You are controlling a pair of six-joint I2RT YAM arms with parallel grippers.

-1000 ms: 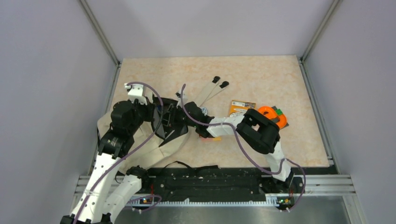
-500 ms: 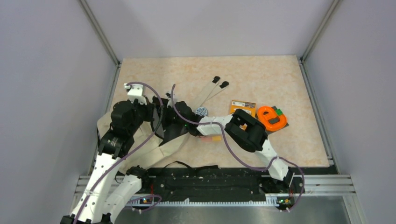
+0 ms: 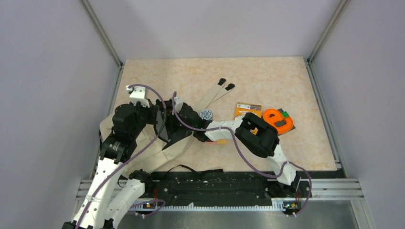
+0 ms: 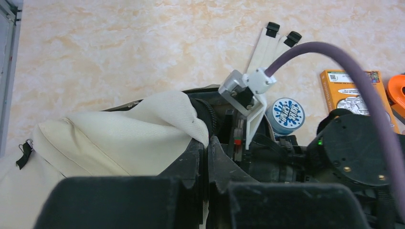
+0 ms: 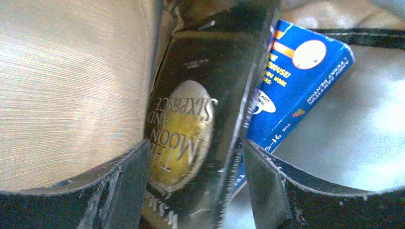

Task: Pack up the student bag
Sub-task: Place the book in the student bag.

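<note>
One large soft cream canvas student bag [image 4: 119,138] lies slumped at the left side of the marbled beige table [image 3: 267,76], mostly under the two arms. Its cloth is rumpled, and a small black tab shows at its left edge. The mouth is lifted and faces right.

The left gripper [image 4: 206,143] is fully closed, pinching the cream rim of that mouth between its black fingers.

The right gripper [image 5: 194,148] reaches inside the bag, its jaws spread. A black hardback book with a gold oval title [image 5: 186,109] stands between them. A sliver of gap shows on the right side, so it does not look clamped.

Behind it leans one blue paperback book [image 5: 296,81], making two books in the bag. Woven cream fabric shows to their left and pale lining to their right.

Two flat beige shoulder straps with black tips [image 3: 215,93] run side by side up and to the right from the bag.

Just right of the mouth lies one round blue-and-white disc [image 3: 206,114]. A small orange stick [image 3: 218,141] lies below it, under the right arm.

Further right lies one orange printed box [image 3: 247,109]. Next to it, one orange ring-shaped object with a green tip [image 3: 278,119] sits on a dark base.
</note>
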